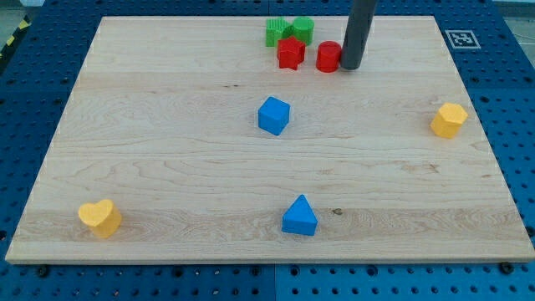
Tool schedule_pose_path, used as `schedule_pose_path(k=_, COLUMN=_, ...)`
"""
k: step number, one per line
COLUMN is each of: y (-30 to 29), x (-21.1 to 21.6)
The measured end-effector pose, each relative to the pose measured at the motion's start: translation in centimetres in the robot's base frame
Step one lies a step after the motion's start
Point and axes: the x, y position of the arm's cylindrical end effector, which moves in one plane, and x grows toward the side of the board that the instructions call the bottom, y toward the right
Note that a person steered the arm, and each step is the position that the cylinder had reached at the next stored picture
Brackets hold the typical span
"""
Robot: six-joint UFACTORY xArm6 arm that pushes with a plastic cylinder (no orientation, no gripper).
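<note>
My tip point(351, 67) is resting against the right side of the red cylinder point(328, 57), near the view's top. Just to the left of that cylinder, a red star-shaped block point(290, 53) is sitting close beside it. Behind them, a green star-shaped block point(277, 32) and a green cylinder point(303, 29) are standing side by side, the red star nearly touching both.
</note>
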Motion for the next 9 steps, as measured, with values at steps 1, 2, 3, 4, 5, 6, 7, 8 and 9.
schedule_pose_path(k=1, y=-2.8, x=-0.8)
schedule_pose_path(k=2, y=-4.0, x=-1.7)
schedule_pose_path(k=3, y=-3.7, x=-0.1)
schedule_pose_path(k=4, y=-4.4, x=4.1)
schedule_pose_path(k=5, y=-8.5, x=5.0)
schedule_pose_path(k=6, y=-10.4, x=4.6)
schedule_pose_path(k=7, y=-10.4, x=4.6)
schedule_pose_path(k=8, y=-10.4, x=4.6)
schedule_pose_path(k=9, y=-10.4, x=5.1)
